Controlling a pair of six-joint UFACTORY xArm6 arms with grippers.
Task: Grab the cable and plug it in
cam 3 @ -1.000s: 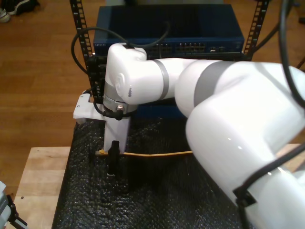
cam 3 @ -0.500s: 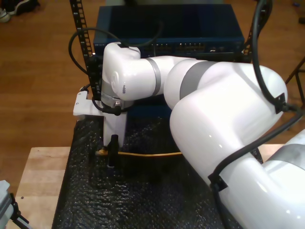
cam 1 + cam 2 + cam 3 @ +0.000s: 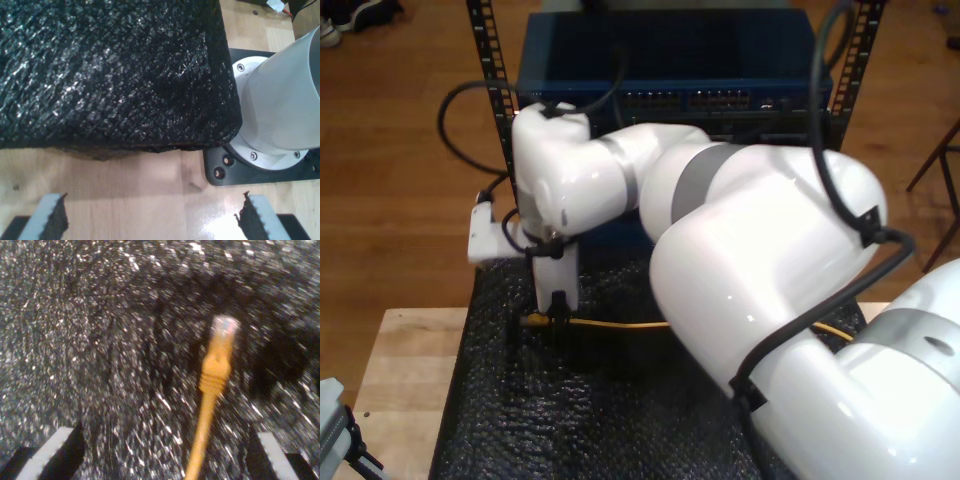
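The yellow cable lies across the black mat, its plug end toward the exterior view's left. In the second wrist view the clear plug and the yellow boot lie flat on the mat. My second gripper is open and low over the cable, which runs between its fingers, closer to one finger than the other and touching neither. In the exterior view this gripper straddles the plug end. My first gripper is open over bare wood, with nothing between its pads.
A blue network switch with rows of ports sits in a black rack behind the mat. The mat's corner and a white arm base on a black plate sit on the wooden table.
My second arm's wrist has shifted toward the exterior view's left and turned. Its fingers now sit on either side of the cable's plug end. The cable has not moved.
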